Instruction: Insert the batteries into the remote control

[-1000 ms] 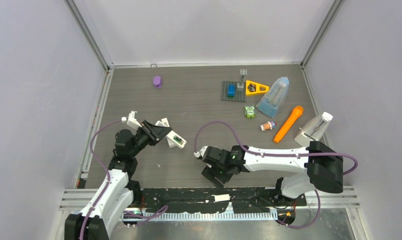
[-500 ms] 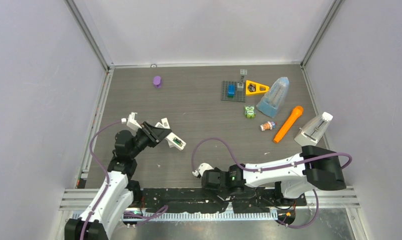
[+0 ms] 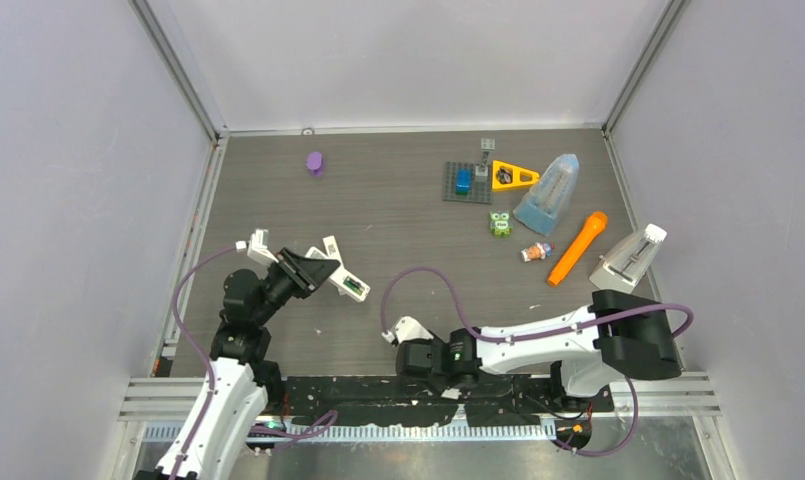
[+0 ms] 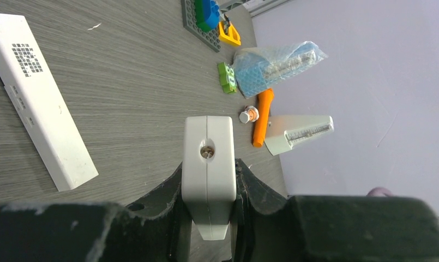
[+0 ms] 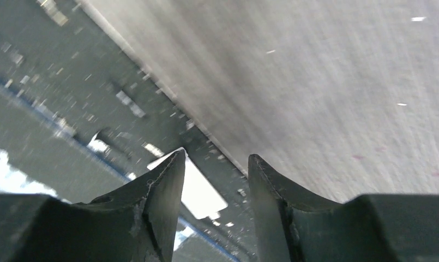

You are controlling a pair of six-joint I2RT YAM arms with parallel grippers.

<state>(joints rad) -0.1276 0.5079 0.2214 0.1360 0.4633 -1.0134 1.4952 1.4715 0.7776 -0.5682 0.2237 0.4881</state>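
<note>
My left gripper [image 3: 321,272] is shut on a white remote [image 3: 350,284] and holds it tilted above the table; its open back shows a green and dark patch. In the left wrist view the jaws [image 4: 209,165] clamp the remote's end [image 4: 207,134]. A second white remote [image 4: 40,103] lies flat just beyond it [image 3: 330,246]. My right gripper [image 5: 217,158] is open and empty, low over the black rail at the near edge [image 3: 440,380], above a flat white piece [image 5: 198,188]. A tiny orange-and-white cylinder [image 3: 536,251] lies far right; no other small cylinders show.
At the back right are a grey baseplate with a blue brick [image 3: 465,182], a yellow triangle [image 3: 512,177], a bubble-wrapped item [image 3: 548,195], a green toy [image 3: 500,224], an orange carrot toy [image 3: 577,248] and a white wedge [image 3: 630,258]. A purple object [image 3: 315,162] lies back left.
My right arm has pulled back slightly to the near edge rail, gripper still open. My left arm has shifted slightly left and toward the near edge with the remote.
</note>
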